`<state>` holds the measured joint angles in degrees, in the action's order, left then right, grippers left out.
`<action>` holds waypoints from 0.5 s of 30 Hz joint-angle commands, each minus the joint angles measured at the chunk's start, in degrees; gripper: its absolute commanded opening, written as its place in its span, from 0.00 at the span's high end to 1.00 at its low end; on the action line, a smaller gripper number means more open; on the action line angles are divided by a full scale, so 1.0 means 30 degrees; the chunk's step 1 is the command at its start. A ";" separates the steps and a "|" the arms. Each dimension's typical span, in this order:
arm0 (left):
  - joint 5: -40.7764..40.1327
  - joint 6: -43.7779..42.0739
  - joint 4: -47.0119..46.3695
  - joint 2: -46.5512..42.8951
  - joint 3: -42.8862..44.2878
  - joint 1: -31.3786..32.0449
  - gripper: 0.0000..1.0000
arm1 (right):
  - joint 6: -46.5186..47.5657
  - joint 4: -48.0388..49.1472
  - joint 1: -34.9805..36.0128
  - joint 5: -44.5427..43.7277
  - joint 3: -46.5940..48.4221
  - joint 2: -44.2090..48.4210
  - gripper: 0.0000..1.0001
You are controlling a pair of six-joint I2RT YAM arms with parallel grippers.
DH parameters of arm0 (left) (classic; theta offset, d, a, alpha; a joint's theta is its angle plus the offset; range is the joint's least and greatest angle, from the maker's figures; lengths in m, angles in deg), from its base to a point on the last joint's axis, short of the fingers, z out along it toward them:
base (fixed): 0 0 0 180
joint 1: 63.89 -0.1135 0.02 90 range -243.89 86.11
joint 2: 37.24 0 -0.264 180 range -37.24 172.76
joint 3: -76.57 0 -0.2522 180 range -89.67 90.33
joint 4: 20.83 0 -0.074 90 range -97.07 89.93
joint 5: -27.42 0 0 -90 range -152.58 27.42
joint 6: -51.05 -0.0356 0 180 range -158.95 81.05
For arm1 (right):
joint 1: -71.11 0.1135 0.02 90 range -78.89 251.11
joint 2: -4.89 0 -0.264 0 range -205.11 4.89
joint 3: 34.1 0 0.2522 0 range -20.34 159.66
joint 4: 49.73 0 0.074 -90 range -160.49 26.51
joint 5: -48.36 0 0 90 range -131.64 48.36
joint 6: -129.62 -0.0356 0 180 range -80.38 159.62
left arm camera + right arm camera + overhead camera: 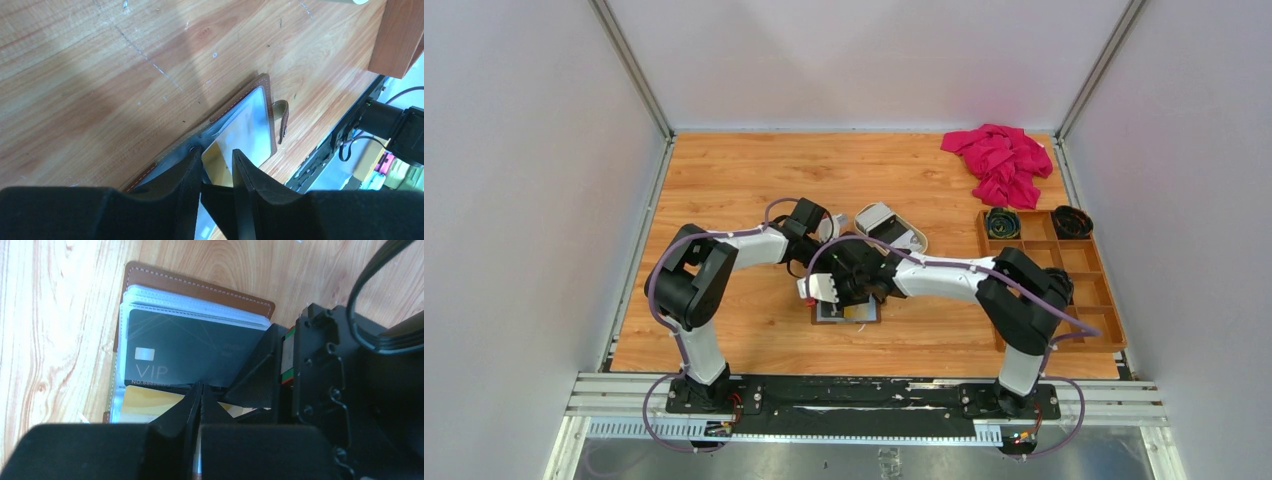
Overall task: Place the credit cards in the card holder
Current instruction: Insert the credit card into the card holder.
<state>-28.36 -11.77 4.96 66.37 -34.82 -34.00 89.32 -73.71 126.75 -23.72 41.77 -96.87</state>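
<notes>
Lettering "VIP" on dark card (190, 347) in card holder (200, 287); right hand (201, 389) closed, left hand (216, 152) parted.

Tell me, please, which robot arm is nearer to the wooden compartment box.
The right arm. In the top view its black elbow overlaps the left edge of the wooden compartment box. The left arm is on the left side of the table, well apart from the box.

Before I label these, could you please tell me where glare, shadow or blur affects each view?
Top external: evenly lit and sharp, the card holder mostly hidden. Left wrist: glare whitens its clear sleeve; the left claw is a dark silhouette. Right wrist: the VIP card reads clearly; the right claw looks dark and soft.
</notes>
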 commanded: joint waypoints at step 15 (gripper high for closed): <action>-0.1267 -0.0666 0.1127 0.0116 -0.0354 -0.0001 0.58 | 0.0206 -0.1667 -0.0598 -0.1607 -0.2356 0.2166 1.00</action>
<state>-27.99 -11.77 4.50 66.30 -34.82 -33.80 90.06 -75.35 126.02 -27.55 36.81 -92.56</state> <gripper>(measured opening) 0.409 0.007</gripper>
